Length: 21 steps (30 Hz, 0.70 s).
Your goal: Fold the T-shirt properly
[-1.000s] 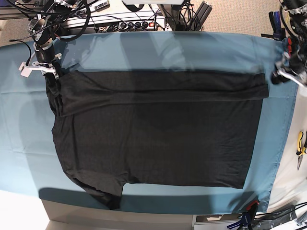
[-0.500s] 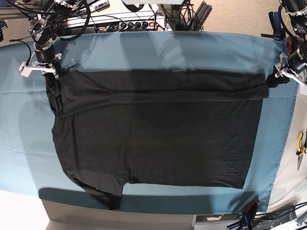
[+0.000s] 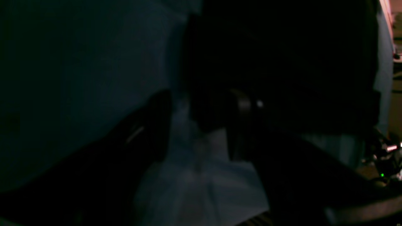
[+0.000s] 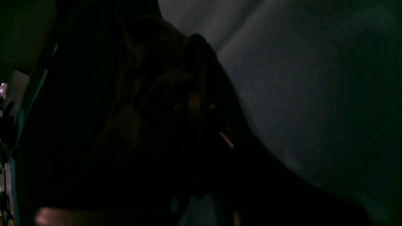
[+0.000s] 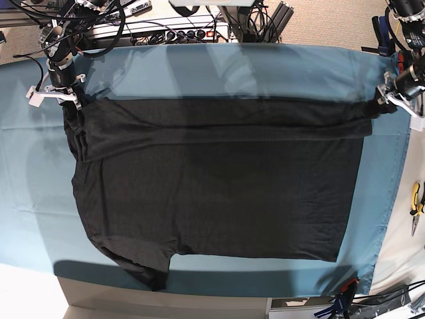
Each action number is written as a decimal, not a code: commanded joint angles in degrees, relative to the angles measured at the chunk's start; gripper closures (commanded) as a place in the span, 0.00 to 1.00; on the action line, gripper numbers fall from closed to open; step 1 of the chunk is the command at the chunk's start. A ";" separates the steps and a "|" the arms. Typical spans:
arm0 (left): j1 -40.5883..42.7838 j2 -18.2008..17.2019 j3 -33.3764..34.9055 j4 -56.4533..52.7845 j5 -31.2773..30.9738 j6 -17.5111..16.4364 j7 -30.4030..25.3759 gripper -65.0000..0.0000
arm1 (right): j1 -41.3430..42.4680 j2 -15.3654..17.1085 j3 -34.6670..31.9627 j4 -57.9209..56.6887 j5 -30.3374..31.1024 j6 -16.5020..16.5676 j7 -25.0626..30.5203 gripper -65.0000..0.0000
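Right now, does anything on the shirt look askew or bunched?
Yes. The T-shirt is bunched into wrinkles at its upper corner by the right gripper, and its lower sleeve hangs past the teal cloth's front edge.

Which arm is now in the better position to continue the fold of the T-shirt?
Probably the right. The right gripper is shut on the T-shirt at its folded upper corner. The left gripper is open at the opposite corner, and it must first close on the cloth.

teal table cloth [image 5: 232,66], pliers [image 5: 416,206]
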<state>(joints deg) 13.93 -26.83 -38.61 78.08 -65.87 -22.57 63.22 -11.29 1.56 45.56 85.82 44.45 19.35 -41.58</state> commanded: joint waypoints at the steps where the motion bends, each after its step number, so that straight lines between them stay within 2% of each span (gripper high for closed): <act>1: 0.22 -0.68 0.50 0.33 0.57 0.17 1.49 0.54 | -0.13 0.22 -0.15 0.33 -0.98 -0.02 -1.46 1.00; 12: -0.15 1.29 4.48 0.33 -1.09 -2.21 1.73 0.54 | -0.13 0.22 -0.15 0.33 -0.98 -0.02 -1.46 1.00; 14: -0.48 1.20 4.48 0.33 -1.05 -2.25 1.73 0.57 | -0.13 0.22 -0.15 0.33 -0.98 0.00 -1.44 1.00; 16: -0.66 1.11 4.48 0.35 -1.07 -2.84 1.64 0.65 | -0.13 0.20 -0.13 0.33 -0.98 1.38 -1.42 1.00; 19: -0.76 1.11 4.48 0.35 -1.05 -3.06 1.14 0.87 | -0.13 0.20 -0.15 0.33 -0.98 5.86 -1.40 1.00; 21: -0.74 1.11 4.48 0.35 -0.83 -3.08 0.46 1.00 | -0.13 0.20 -0.15 0.33 -0.98 6.38 -1.36 1.00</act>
<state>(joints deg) 13.32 -24.75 -34.06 77.95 -67.13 -25.56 63.20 -11.42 1.50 45.56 85.71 43.57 25.45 -42.22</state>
